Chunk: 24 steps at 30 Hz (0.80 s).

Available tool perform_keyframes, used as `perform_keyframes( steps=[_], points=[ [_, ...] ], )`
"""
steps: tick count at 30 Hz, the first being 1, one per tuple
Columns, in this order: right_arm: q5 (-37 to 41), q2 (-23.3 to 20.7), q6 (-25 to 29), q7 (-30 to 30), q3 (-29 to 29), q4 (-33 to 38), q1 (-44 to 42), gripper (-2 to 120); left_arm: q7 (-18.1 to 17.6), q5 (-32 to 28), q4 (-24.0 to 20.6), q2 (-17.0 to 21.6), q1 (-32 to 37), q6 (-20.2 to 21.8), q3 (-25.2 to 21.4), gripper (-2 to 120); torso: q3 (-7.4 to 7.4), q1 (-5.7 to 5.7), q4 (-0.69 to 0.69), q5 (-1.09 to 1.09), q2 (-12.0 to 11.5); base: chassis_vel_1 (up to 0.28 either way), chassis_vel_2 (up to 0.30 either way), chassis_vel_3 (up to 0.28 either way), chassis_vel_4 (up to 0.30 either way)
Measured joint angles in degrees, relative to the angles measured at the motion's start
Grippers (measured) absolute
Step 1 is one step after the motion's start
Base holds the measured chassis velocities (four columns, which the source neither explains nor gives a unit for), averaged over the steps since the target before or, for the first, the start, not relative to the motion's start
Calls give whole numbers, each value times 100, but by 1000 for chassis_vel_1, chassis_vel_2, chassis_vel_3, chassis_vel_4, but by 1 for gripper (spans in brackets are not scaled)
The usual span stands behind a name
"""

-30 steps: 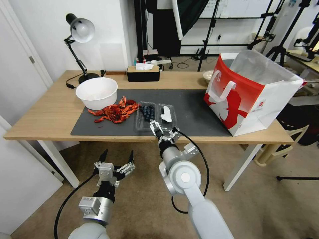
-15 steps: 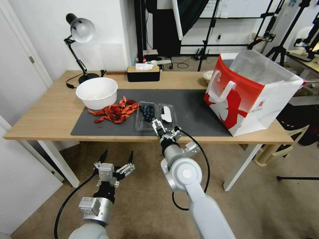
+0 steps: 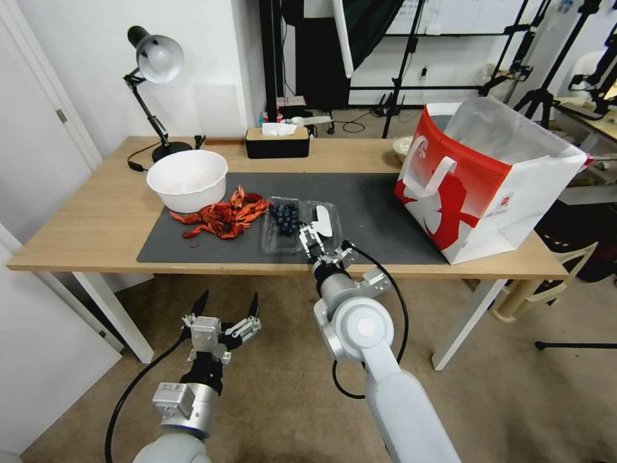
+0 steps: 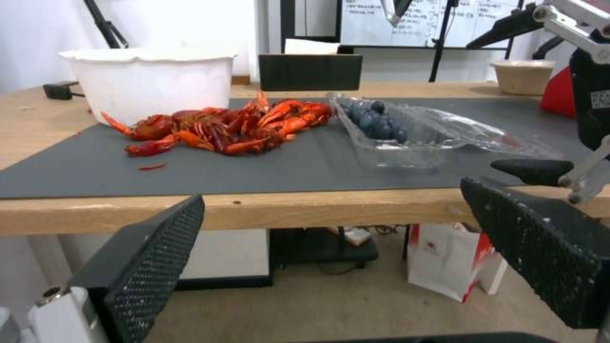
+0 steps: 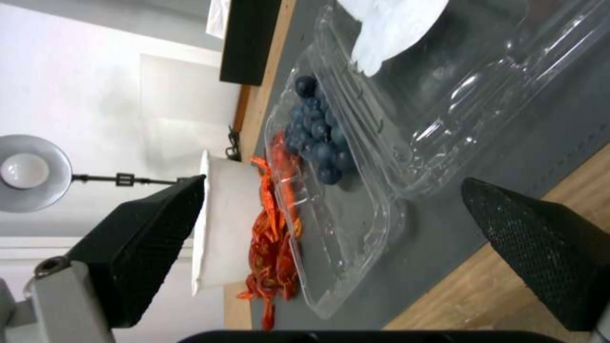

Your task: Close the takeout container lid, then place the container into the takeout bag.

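The takeout container [image 3: 281, 222] lies open on the dark mat, its tray half holding dark blueberries [image 5: 318, 138]. Beside it the lid [image 3: 324, 222] lies flat, with a white leaf-shaped sticker [image 5: 388, 28]. My right gripper [image 3: 319, 239] is open at the container's near edge, roughly where tray and lid join, and its jaws stand wide, one above the other. The left gripper [image 3: 226, 307] hangs open below the table's front edge. The red and white takeout bag [image 3: 488, 183] stands open at the table's right end.
Red crayfish [image 3: 222, 218] are piled just left of the container, next to a large white bowl [image 3: 187, 179]. A desk lamp [image 3: 154, 61] and a black tissue box [image 3: 277, 141] stand at the back. A small bowl [image 3: 403, 145] sits behind the bag.
The right gripper has moved forward and a little to the right, staying at the container's near edge. The left arm has not moved.
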Motion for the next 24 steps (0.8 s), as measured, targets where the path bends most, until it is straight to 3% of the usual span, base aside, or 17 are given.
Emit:
perform_keyframes(
  steps=[24],
  points=[
    [59,26,49,189,104,-216,228,100,-15,54,-102,-9,97,-53,10,100,0,0,0,0,0,0,0,0,0]
  ],
)
